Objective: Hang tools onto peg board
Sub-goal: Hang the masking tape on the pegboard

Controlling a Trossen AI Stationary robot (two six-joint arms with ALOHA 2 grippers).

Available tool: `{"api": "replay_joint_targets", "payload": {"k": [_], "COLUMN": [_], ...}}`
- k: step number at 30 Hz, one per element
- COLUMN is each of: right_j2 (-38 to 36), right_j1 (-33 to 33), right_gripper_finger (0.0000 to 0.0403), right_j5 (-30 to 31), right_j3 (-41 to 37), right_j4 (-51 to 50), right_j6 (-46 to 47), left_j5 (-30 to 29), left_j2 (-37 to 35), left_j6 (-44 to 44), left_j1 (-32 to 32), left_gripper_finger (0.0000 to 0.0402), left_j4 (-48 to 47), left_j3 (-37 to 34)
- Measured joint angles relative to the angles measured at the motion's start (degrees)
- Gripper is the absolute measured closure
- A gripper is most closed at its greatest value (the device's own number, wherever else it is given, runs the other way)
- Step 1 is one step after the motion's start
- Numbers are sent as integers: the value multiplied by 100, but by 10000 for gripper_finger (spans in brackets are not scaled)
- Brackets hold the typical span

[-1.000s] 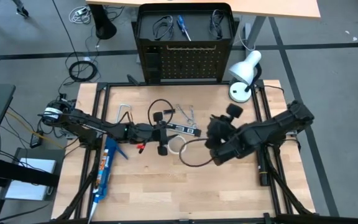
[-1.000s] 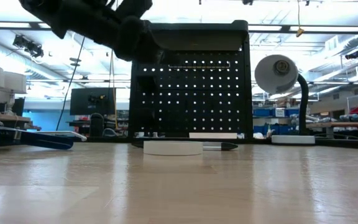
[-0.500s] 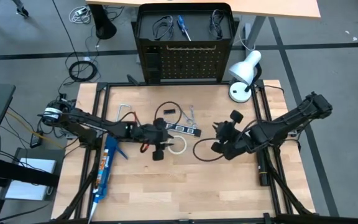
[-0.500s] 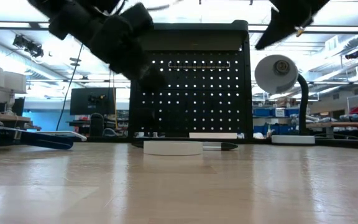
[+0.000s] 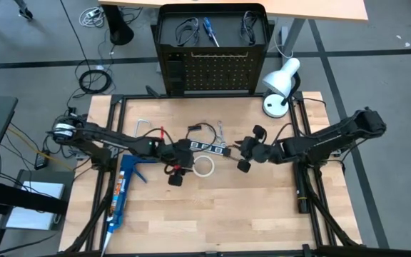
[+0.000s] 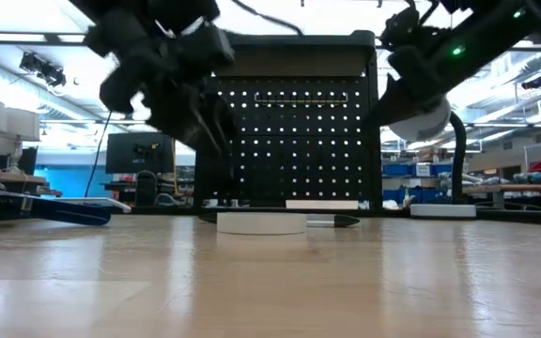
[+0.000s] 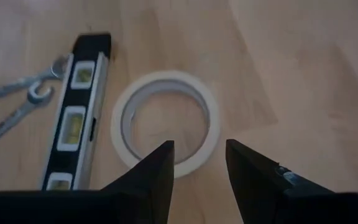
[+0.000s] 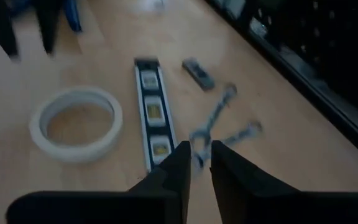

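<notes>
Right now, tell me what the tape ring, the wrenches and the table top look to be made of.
Tape ring: matte off-white, papery, probably masking tape. Wrenches: bare silvery metal with a dull shine, likely steel. Table top: pale wood, with plank seams and grain showing; whether it is sealed is unclear.

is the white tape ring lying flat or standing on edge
Lying flat. The white tape ring shows its full round opening with bare table wood visible through it, in front of the open left gripper.
</notes>
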Motion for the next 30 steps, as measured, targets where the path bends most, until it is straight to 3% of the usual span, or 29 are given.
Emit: {"api": "replay_joint_targets", "payload": {"k": [6, 14, 24, 27, 30], "right_j2": [2, 2, 2, 2, 2], "right_j1": [-512, -763, -739, -739, -739], "right_gripper_finger": [297, 277, 277, 277, 277], "right_j5": [-165, -676, -674, -674, -672], "right_j3": [-279, -290, -290, -290, -290], "right_j4": [847, 827, 781, 781, 781], "right_j6": [-940, -737, -635, -635, -650], "left_j5": [-163, -291, -818, -1172, -1381], "left_j2": [821, 1720, 2306, 2295, 2295], "left_j6": [202, 832, 1072, 1078, 1095], "left_j1": [-107, -186, -240, -331, -395], "left_gripper_finger": [250, 250, 253, 276, 325], "left_j4": [30, -1238, -1728, -1774, -1868], "left_j3": [484, 1481, 2063, 2061, 2058]}}
